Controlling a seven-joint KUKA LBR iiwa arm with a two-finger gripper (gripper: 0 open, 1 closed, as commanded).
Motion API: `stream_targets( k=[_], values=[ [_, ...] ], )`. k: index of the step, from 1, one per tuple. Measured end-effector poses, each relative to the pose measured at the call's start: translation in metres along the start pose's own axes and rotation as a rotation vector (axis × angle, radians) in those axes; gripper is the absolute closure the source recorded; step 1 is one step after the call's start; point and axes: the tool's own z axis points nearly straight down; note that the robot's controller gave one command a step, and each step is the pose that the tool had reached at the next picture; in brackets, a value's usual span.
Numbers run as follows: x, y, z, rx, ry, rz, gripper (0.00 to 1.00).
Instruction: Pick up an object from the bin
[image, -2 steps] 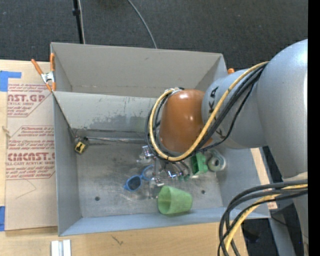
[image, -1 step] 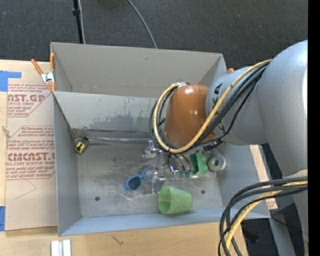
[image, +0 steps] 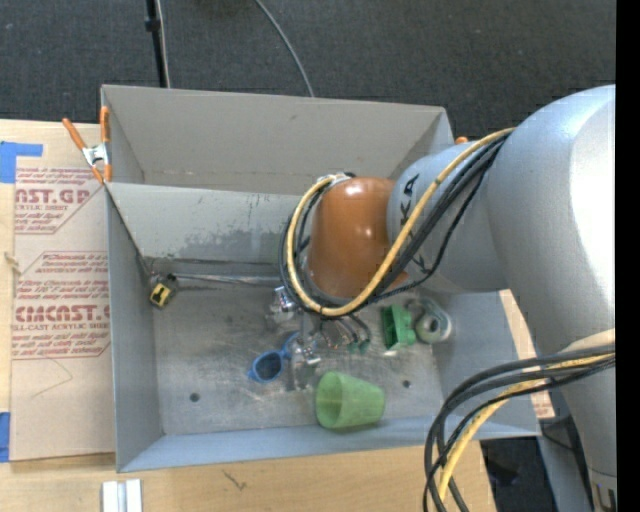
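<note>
My gripper (image: 297, 362) hangs low over the middle of the bin floor, under the orange wrist cover. Just left of its tips lies a small blue ring-shaped thing (image: 265, 367), touching or nearly touching them. A light green plastic cup (image: 349, 401) lies on its side just right of the tips, near the front wall. Further right lie a dark green plastic piece (image: 398, 326) and a grey round thing (image: 433, 325).
A small yellow and black thing (image: 159, 293) lies at the far left by the back wall, at the end of a thin rod. The arm fills the bin's right side. The front left corner of the floor is bare.
</note>
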Motion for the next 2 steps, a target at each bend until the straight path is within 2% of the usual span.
stream_targets(
  k=[1,2],
  values=[
    [-0.0014,-0.0008,-0.0015,-0.002,0.005,0.001,0.0],
    [-0.0021,-0.0001,-0.0035,-0.003,0.005,0.0,1.0]
  ],
)
